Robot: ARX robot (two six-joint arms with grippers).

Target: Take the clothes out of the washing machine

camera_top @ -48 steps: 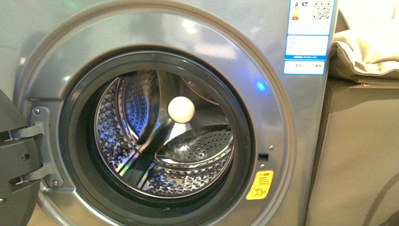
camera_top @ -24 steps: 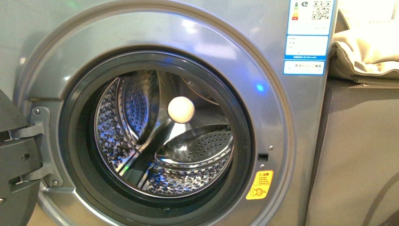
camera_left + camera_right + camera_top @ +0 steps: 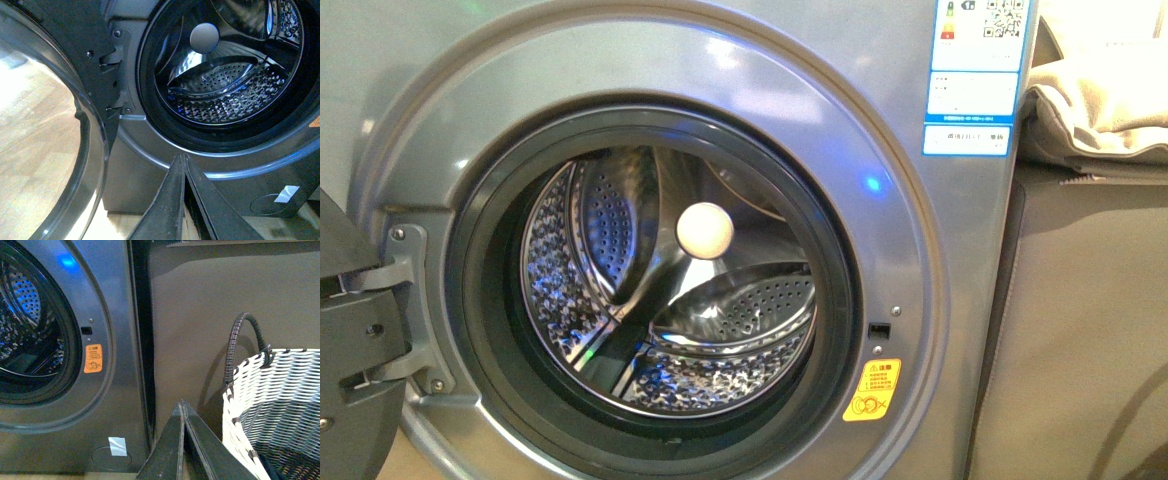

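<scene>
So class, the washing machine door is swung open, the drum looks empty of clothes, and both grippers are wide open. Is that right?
Not quite. The left gripper and the right gripper are shut, fingertips meeting in each wrist view. The washing machine door is open, and no clothes show in the drum.

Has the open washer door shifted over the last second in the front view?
No. The door sits at the same spot against its hinge bracket, at the left edge.

Surfaces: mostly metal, some weave.
Washing machine [image 3: 880,90] front satin grey metal; drum [image 3: 740,310] glossy perforated steel; door seal [image 3: 490,330] matt dark rubber; basket [image 3: 280,390] rough woven strips.
</scene>
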